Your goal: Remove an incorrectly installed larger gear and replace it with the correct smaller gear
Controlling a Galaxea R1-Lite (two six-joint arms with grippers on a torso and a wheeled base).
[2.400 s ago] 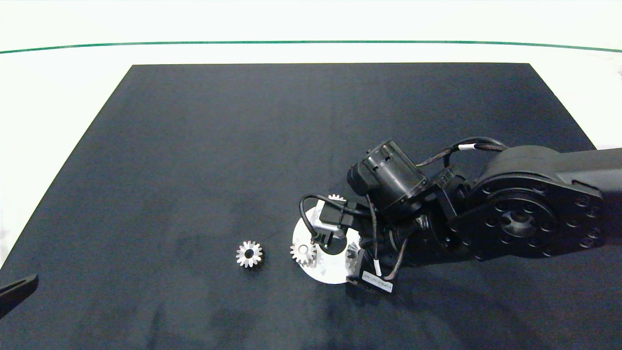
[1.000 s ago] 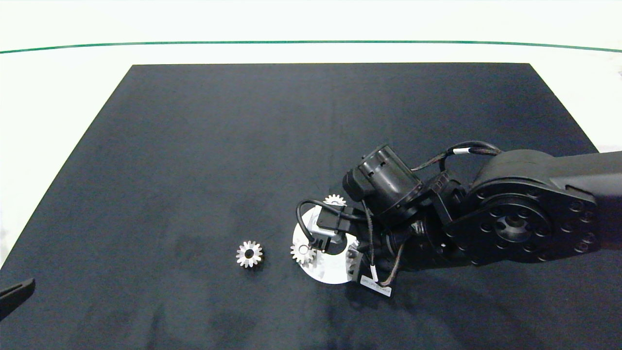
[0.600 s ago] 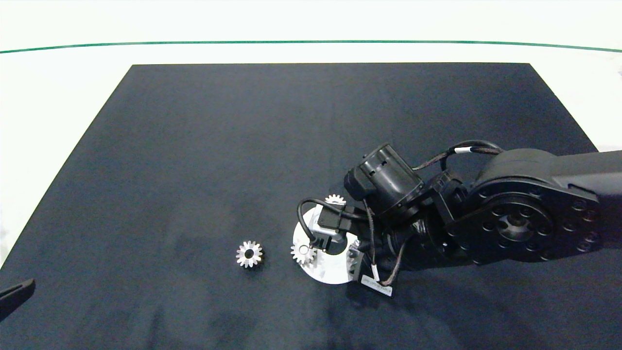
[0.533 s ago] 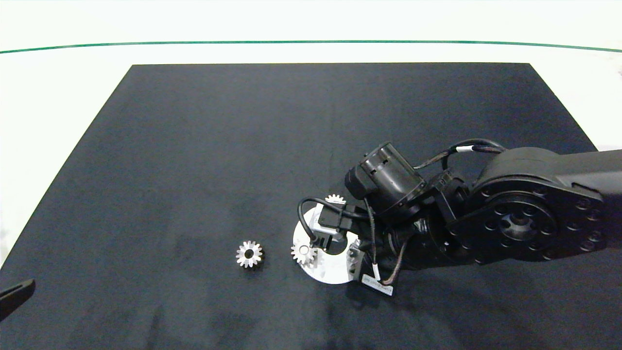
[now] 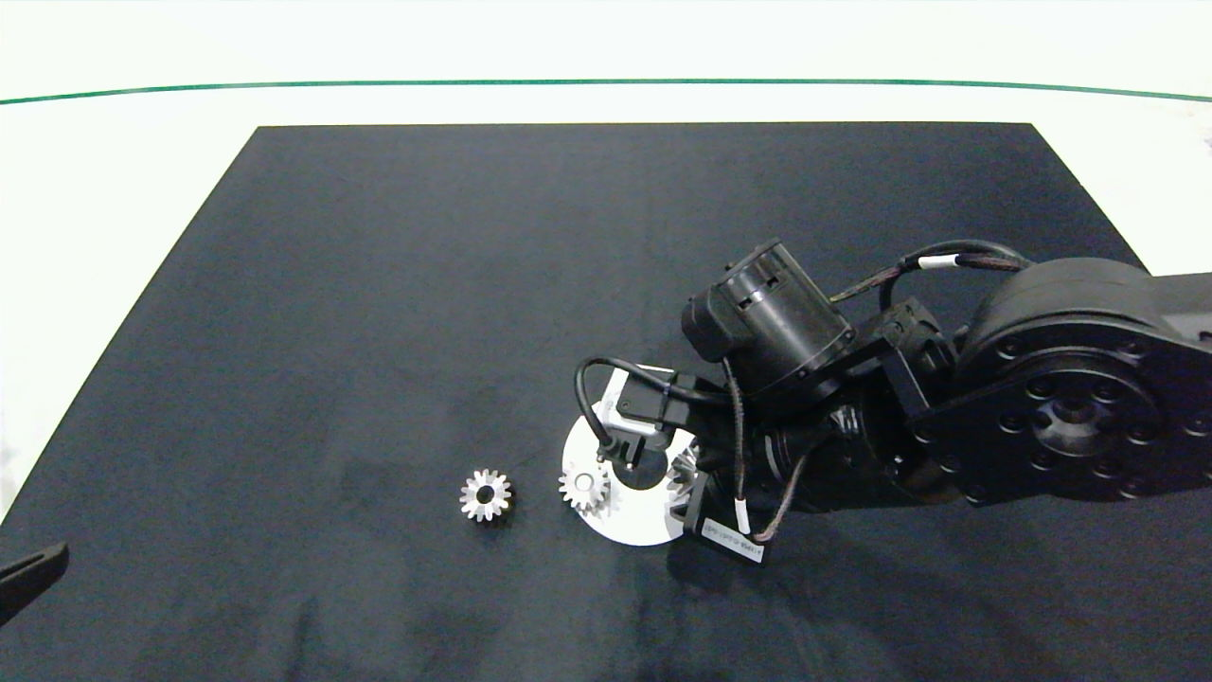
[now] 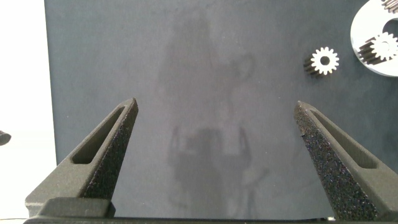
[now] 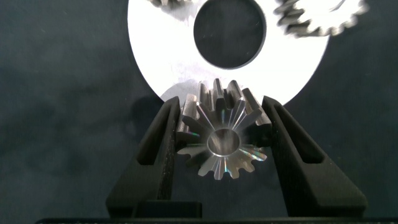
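Observation:
My right gripper (image 7: 221, 103) is shut on the larger gear (image 7: 222, 140), its long slanted teeth pinched between the two fingers. It hangs just off the rim of the white disc (image 7: 163, 68), which has a round centre hole. In the head view the right arm covers the disc's (image 5: 632, 523) right side. One smaller gear (image 5: 583, 487) sits on the disc's left edge. Another smaller gear (image 5: 486, 494) lies loose on the mat to its left, also seen by the left wrist camera (image 6: 324, 61). My left gripper (image 6: 217, 118) is open and parked at the near left corner.
The black mat (image 5: 426, 284) covers the table, with white tabletop beyond its edges. A black cable (image 5: 592, 398) loops from the right wrist over the disc. A blunt-toothed gear (image 7: 320, 15) sits on the disc's rim in the right wrist view.
The right arm has risen and shifted toward the far side, carrying the larger gear. The disc slid slightly left. The left arm has not moved.

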